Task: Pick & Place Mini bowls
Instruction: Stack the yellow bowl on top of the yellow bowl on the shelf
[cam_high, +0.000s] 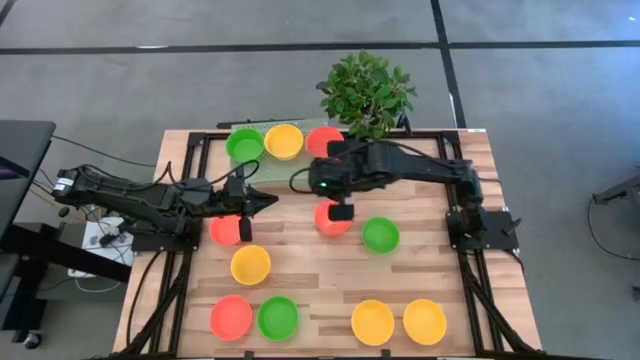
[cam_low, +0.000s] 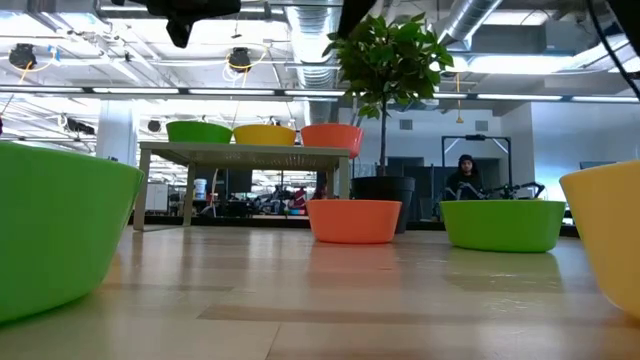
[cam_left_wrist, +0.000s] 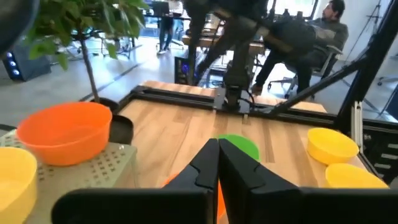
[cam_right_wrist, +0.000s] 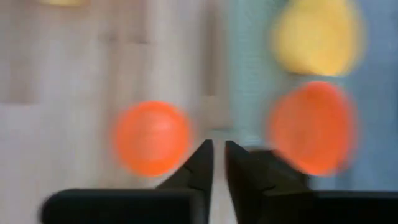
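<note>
Several mini bowls show in the high view. A green (cam_high: 244, 144), a yellow (cam_high: 283, 140) and a red-orange bowl (cam_high: 323, 140) stand in a row on a raised perforated stand (cam_high: 262, 124) at the far edge. My left gripper (cam_high: 268, 201) is shut and empty, pointing right above the table, with a red-orange bowl (cam_high: 225, 230) under its arm. My right gripper (cam_high: 341, 211) hangs over another red-orange bowl (cam_high: 328, 218). In its wrist view the right gripper (cam_right_wrist: 219, 147) is shut with only a slit, and that bowl (cam_right_wrist: 152, 137) lies beside the fingers, untouched.
More bowls rest on the table: green (cam_high: 380, 235), yellow (cam_high: 250, 264), and along the near edge red-orange (cam_high: 231, 317), green (cam_high: 277, 317) and two yellow (cam_high: 372, 322) (cam_high: 424, 321). A potted plant (cam_high: 365, 95) stands at the far edge. A person (cam_low: 465, 172) sits beyond the table.
</note>
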